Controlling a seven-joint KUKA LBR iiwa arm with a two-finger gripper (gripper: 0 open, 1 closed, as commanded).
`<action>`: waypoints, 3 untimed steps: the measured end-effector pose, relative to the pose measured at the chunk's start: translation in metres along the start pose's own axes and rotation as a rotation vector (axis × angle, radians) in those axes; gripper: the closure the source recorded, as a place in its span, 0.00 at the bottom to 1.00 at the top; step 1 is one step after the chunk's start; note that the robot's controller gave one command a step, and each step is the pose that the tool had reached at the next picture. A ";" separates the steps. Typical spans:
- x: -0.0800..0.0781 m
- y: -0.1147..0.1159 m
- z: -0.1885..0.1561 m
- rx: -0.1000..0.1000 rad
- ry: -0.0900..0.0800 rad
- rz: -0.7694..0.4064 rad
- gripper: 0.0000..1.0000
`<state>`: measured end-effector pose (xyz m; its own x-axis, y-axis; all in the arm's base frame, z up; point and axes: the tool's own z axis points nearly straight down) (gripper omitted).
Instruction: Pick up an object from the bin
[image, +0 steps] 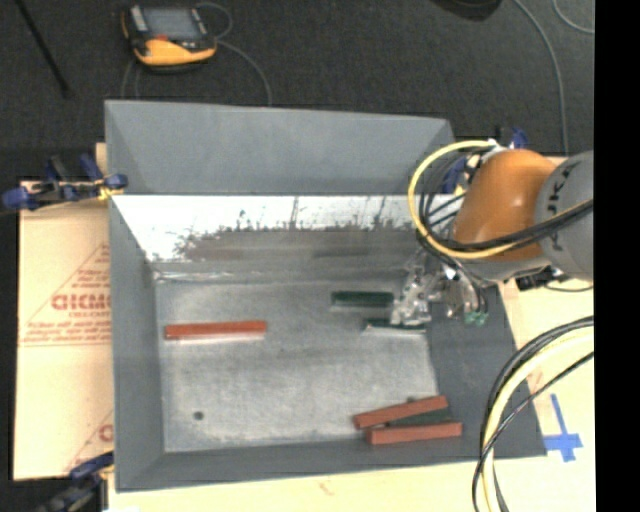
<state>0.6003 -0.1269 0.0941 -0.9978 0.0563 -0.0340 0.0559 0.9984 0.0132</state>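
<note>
At 9 o'clock on the floor of the bin (135, 360) an orange-red bar (215, 329) is seen lying flat and alone, and a small dark speck (197, 416) is found towards 7 o'clock, well apart from everything else. Right of the middle, at about 2 o'clock, a dark green bar (360, 298) is laid lengthwise, and the pincer (415, 308) is lowered at its right end, just beside it or touching it; which of the two cannot be told. Whether the pincer is open or closed cannot be made out either, and nothing can be seen gripped in it. At 4 to 5 o'clock two reddish-brown bars are set close together, the upper one (400, 411) tilted slightly against the lower one (416, 432), both well apart from the pincer. Further right, the wrist with its orange cover (505, 205) is carried in over the bin's right wall. The step in hand is judged to be the approach and descent onto a thing, with the green bar as the likely one, since it is nearest. For the next move, the pincer would have to be placed astride the bar's narrow width, closed on it and then raised clear of the floor.
</note>
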 end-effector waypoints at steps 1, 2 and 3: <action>0.002 0.004 -0.002 0.009 0.005 -0.002 1.00; 0.002 0.004 -0.002 0.008 0.005 -0.001 1.00; 0.002 0.004 -0.002 0.008 0.005 -0.001 1.00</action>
<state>0.5989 -0.1234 0.0965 -0.9980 0.0557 -0.0285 0.0555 0.9984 0.0053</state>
